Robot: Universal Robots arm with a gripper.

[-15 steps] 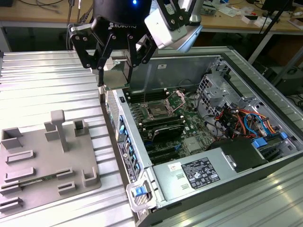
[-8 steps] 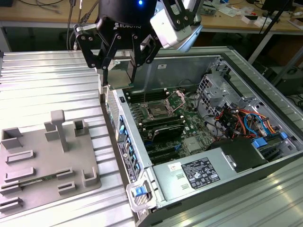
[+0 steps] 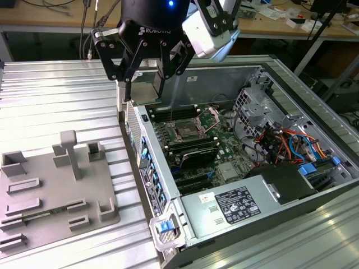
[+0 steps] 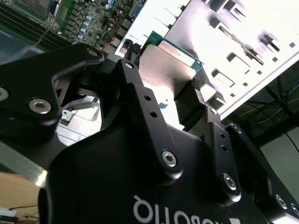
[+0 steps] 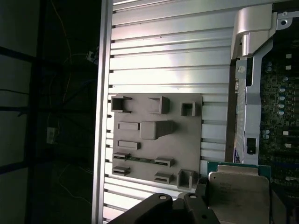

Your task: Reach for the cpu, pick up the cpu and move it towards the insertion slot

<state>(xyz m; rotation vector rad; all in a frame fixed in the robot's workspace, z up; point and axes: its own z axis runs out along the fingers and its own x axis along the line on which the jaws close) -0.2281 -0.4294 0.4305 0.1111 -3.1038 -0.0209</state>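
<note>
While the black pincer (image 3: 145, 89) hangs in the air above the far end of the left wall of the open grey computer case (image 3: 314, 185) in the exterior view, its 2 fingers are pinched onto the cpu (image 3: 147, 91), a small flat square chip with a silvery-grey metal top plate and a thin greenish rim. In the second wrist view the cpu (image 4: 169, 70) lies flat between the black fingertips (image 4: 196, 85), which press against 2 opposite edges, with the pincer (image 4: 163, 65) body dark in the foreground. In the first wrist view the cpu (image 5: 238, 196) shows its metal plate face-on, gripped at its side by a black finger (image 5: 201, 205). The insertion slot (image 3: 187, 132), a square socket with a shiny metal frame, a dark centre and thin wire levers, lies on the green circuit board (image 3: 224, 154) inside the case, below and toward the exterior view's right of the held chip, well apart from it. On the ribbed aluminium tabletop (image 3: 50, 101), toward the exterior view's left, rests a flat grey plastic fixture plate (image 3: 56, 190) with raised blocks and slots; the same plate (image 5: 156, 140) appears in the first wrist view.
</note>
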